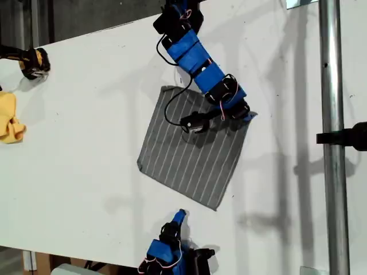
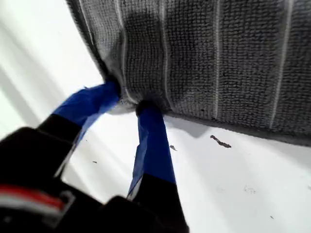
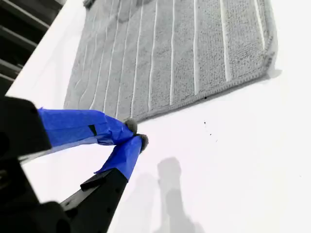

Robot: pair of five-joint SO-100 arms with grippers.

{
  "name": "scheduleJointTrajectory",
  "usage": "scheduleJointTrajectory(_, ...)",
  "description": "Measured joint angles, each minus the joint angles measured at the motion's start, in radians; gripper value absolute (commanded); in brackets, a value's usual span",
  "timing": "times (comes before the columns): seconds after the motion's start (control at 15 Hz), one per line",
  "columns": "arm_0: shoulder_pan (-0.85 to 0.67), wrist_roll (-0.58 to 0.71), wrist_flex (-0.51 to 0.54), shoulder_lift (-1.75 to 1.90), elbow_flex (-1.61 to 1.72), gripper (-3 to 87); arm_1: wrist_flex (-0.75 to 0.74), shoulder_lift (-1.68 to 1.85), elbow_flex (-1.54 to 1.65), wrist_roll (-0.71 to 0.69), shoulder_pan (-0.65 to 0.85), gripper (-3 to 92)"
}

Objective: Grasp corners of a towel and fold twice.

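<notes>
My first gripper (image 2: pixel 127 99) is pressing its blue fingertips against a corner (image 1: pixel 250 116) of the towel (image 1: pixel 192 149) at the exterior view's right, jaws slightly parted; whether cloth is pinched between them I cannot tell. My second gripper (image 3: pixel 135 133) is hovering with its fingers closed together on nothing, just short of the towel's near edge. The towel is lying flat on the white table (image 1: pixel 86 143). A yellow cloth (image 1: pixel 10 117) is sitting well apart at the exterior view's left.
</notes>
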Motion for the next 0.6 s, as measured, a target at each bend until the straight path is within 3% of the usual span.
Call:
scheduleJointTrajectory(0.4,0.000,0.000,0.000,0.000,0.000,-0.9,0.020,0.006,0.008,0.021,0.002,-0.2)
scheduleJointTrajectory(0.6,0.000,0.002,0.000,0.000,0.000,-0.9,0.110,0.044,0.000,0.021,-0.002,-0.2)
